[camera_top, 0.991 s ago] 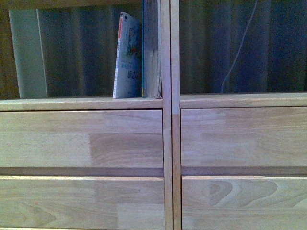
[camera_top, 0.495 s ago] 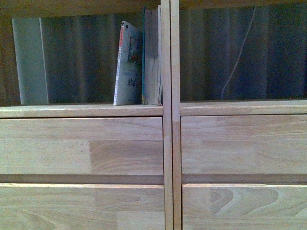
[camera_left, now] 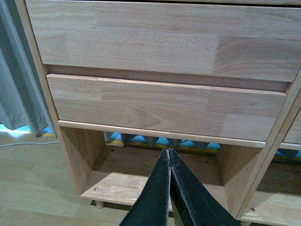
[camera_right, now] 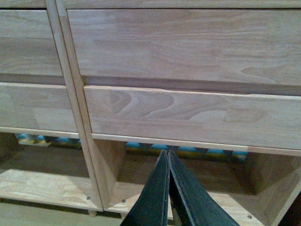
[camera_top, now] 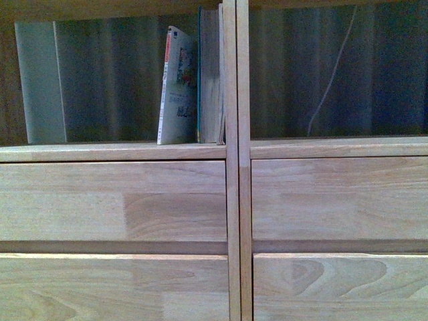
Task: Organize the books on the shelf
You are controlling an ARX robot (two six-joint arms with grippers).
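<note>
In the front view a thin white paperback (camera_top: 177, 90) leans against a thicker teal-covered book (camera_top: 210, 77), both standing at the right end of the left upper compartment of the light-wood shelf (camera_top: 233, 174). No arm shows in that view. My left gripper (camera_left: 169, 151) is shut with nothing in it, low in front of the left column's bottom open compartment, below two drawer fronts. In its own wrist view my right gripper (camera_right: 168, 153) is also shut and empty, before the right column's bottom compartment.
A pale grey-green flat strip (camera_top: 40, 83) stands upright at the left end of the books' compartment. A thin white cord (camera_top: 334, 73) hangs behind the right upper compartment. A grey curtain (camera_left: 19, 89) hangs beside the shelf's left side, over a wood floor (camera_left: 33, 188).
The front view shifted slightly: the shelf board dropped in the picture, then rose a little. The books have not moved relative to the shelf.
</note>
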